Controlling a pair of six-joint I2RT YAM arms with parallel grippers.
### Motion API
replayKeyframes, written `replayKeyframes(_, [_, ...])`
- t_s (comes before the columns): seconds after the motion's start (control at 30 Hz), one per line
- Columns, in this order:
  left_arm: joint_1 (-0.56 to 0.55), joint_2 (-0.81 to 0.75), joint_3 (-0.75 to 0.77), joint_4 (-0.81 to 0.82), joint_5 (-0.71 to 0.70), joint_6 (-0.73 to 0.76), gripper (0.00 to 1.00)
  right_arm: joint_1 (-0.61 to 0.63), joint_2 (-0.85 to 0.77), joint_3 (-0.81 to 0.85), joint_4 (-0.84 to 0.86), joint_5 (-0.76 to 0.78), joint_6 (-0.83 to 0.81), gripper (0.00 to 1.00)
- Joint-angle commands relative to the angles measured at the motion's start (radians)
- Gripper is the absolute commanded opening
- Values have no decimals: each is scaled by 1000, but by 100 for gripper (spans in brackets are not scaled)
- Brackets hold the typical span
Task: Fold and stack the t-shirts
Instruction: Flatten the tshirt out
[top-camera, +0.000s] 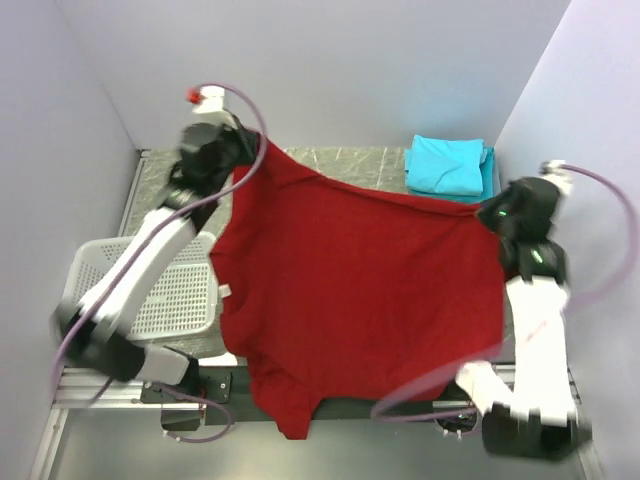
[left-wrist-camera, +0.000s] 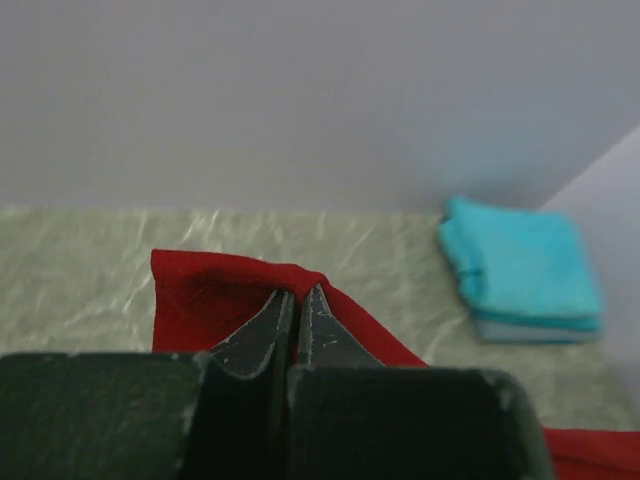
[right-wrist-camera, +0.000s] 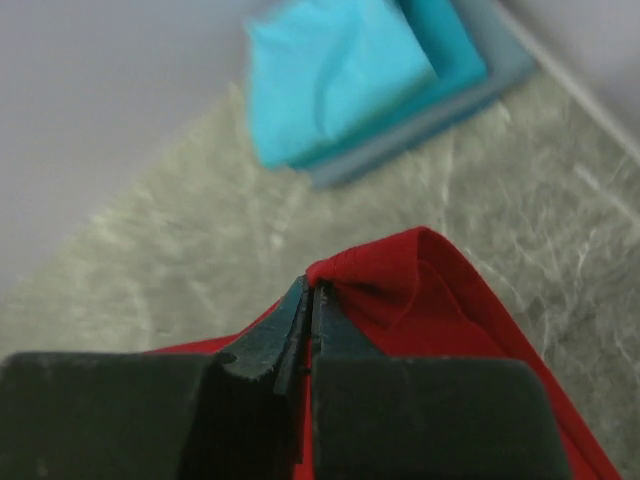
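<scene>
- Hanging over the near edge of the table (top-camera: 340, 160), a lower part of the red t-shirt (top-camera: 360, 290) is seen. The rest is spread open across the middle, and no fold has been made in it.
- A white basket (top-camera: 170, 290) is seen at the left edge, just beside the shirt.
- The right gripper (top-camera: 487, 213) is closed tight on the shirt's far right corner, with red cloth pinched between the jaws.
- The left gripper (top-camera: 250, 148) is clamped likewise on the far left corner, and the shirt's far edge is stretched between the two.
- At the far right corner a stack of folded t-shirts (top-camera: 447, 165) is found, turquoise over grey-blue. That share is judged done.
- Laying the red shirt flat, folding it and placing it on the stack are judged to be left.
</scene>
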Motion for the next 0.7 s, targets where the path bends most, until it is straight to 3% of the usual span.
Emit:
replayKeyframes(0.0, [90,158,-86,225,160,-30,0,-6,131,-142,244,12,-29,0])
replayKeyframes(0.1, [138,375,-54,314,353,-59,0,-6,328,-198,341,15,-35,0])
replayKeyframes(0.3, [205,781,156,346,603,-154,1,-6,717,-58,386,-4,-68,0])
replayKeyframes(0.47, [212,881,206,378,610,-172,1,-6,845,22,372,10,-74,0])
replayKeyframes(0.67, [212,843,167,381,611,-172,1,-6,856,29,360,9,-75,0])
